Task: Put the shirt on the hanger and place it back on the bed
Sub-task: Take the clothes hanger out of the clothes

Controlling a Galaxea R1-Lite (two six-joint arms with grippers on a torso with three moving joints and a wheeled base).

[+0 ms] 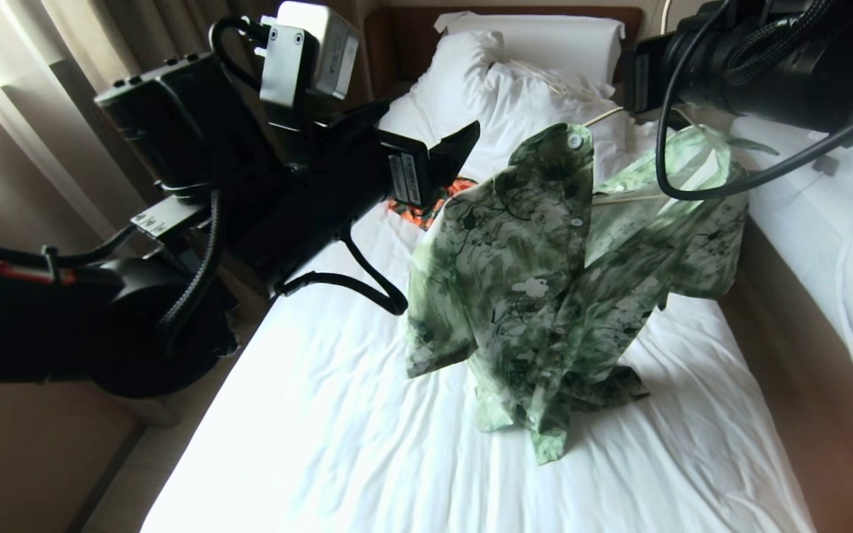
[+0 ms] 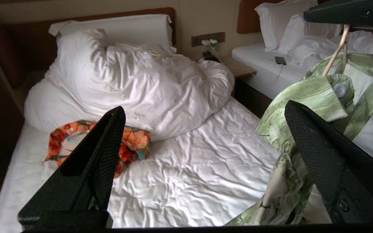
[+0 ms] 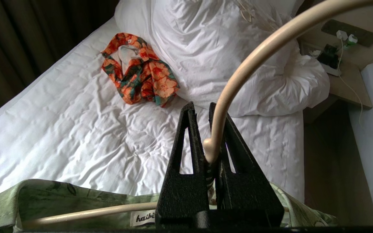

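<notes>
where cream wire hanger (image 3: 238, 74) curves, streaked shirt (image 1: 545, 274) drapes.

Hotel bedroom, twin beds (image 2: 206, 168), curtains (image 1: 41, 111)

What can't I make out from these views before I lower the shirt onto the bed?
- Hanger right shoulder: head view, under the shirt and behind the right arm.
- Right gripper fingertips: head view, hidden behind the gripper's own body; the right wrist view shows them shut on the hanger.
- Shirt hem: left wrist view, behind the open left gripper.
- Orange garment: head view, mostly behind the left gripper.
</notes>
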